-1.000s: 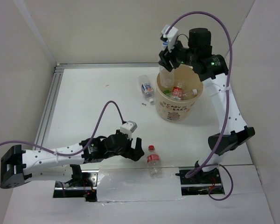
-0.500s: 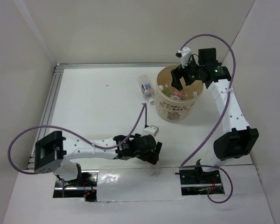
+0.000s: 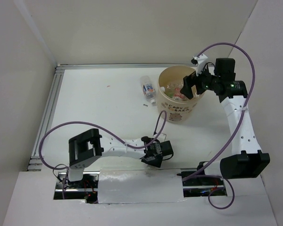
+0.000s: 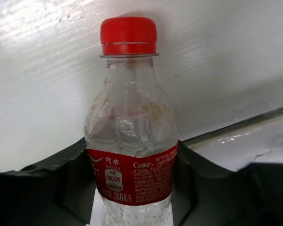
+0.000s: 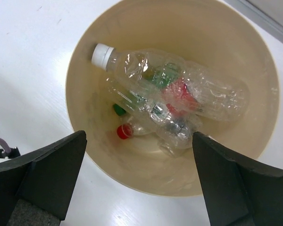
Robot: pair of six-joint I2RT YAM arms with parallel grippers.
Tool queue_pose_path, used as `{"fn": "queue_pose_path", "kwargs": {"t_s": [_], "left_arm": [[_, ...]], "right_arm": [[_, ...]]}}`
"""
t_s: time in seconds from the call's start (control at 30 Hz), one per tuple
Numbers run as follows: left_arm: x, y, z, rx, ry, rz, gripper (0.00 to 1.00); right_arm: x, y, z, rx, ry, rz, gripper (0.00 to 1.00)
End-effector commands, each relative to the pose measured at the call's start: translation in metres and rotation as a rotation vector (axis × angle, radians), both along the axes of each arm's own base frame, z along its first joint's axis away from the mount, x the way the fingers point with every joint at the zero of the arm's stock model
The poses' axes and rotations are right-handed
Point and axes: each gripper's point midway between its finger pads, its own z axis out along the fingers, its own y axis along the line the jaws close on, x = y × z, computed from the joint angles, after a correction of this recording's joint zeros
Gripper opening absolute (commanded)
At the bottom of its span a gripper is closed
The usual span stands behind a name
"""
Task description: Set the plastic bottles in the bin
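Note:
A clear plastic bottle with a red cap and a red Coke label fills the left wrist view. My left gripper is shut on it, one dark finger pressed against each side of the label. In the top view that gripper sits low near the table's front edge and hides the bottle. The cream bin stands at the back right. My right gripper hovers open over its mouth. Inside the bin lie several crushed bottles, among them a clear one with a white cap. Nothing is between the right gripper's fingers.
Another bottle with a blue-white label lies on the table just left of the bin. A metal rail runs along the left edge. White walls close in the sides and the back. A shiny taped strip lies between the arm bases.
My left arm swung right to the red-capped bottle and shut on it. My right gripper opened over the bin, dropping the clear bottle in, and shifted right.

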Motion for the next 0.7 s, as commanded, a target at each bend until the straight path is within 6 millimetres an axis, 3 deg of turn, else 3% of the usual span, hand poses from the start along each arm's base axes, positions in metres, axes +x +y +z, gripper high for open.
{"fn": "queue_pose_path", "kwargs": {"t_s": [0.0, 0.1, 0.13, 0.23, 0.27, 0.3, 0.37, 0.4, 0.43, 0.47, 0.5, 0.53, 0.6, 0.63, 0.67], "left_arm": [[-0.002, 0.005, 0.009, 0.006, -0.005, 0.022, 0.25], [0.013, 0.004, 0.044, -0.044, -0.102, 0.000, 0.03], [0.020, -0.005, 0.067, -0.084, -0.141, -0.010, 0.00], [0.046, -0.011, 0.133, -0.149, -0.326, -0.080, 0.00], [0.054, -0.021, 0.166, -0.209, -0.390, -0.105, 0.00], [0.070, -0.019, 0.196, -0.240, -0.481, -0.096, 0.00], [0.097, -0.026, 0.248, -0.324, -0.619, -0.131, 0.00], [0.117, -0.023, 0.268, -0.369, -0.669, -0.114, 0.00], [0.128, -0.021, 0.294, -0.446, -0.712, -0.107, 0.00], [0.145, -0.027, 0.322, -0.544, -0.775, -0.097, 0.00], [0.160, -0.025, 0.337, -0.594, -0.797, -0.073, 0.00], [0.189, -0.018, 0.344, -0.622, -0.815, -0.038, 0.00], [0.219, -0.020, 0.380, -0.710, -0.892, 0.012, 0.00], [0.242, -0.015, 0.386, -0.719, -0.917, 0.043, 0.00], [0.249, -0.022, 0.391, -0.753, -0.916, 0.017, 0.01]], "right_arm": [[-0.005, 0.001, 0.012, 0.036, -0.044, 0.009, 1.00], [-0.010, -0.002, 0.011, 0.055, -0.036, 0.014, 1.00], [-0.010, -0.006, 0.008, 0.061, -0.027, 0.007, 0.96], [-0.024, -0.006, 0.004, 0.082, -0.015, 0.043, 0.42], [-0.026, -0.008, 0.000, 0.082, -0.008, 0.033, 0.20], [-0.030, -0.013, 0.000, 0.082, -0.014, 0.018, 0.00], [-0.034, -0.018, -0.010, 0.068, -0.008, 0.001, 0.04], [-0.034, -0.026, -0.011, 0.057, -0.020, -0.029, 0.13], [-0.035, -0.031, -0.006, 0.050, -0.049, -0.058, 0.52], [-0.036, -0.038, -0.012, 0.044, -0.046, -0.084, 0.62], [-0.039, -0.041, -0.013, 0.048, -0.041, -0.106, 0.69], [-0.040, -0.042, -0.007, 0.045, -0.075, -0.119, 0.73], [-0.041, -0.053, -0.014, 0.045, -0.059, -0.165, 0.71], [-0.043, -0.053, -0.010, 0.044, -0.071, -0.164, 0.69], [-0.046, -0.056, -0.014, 0.045, -0.059, -0.177, 0.69]]}}
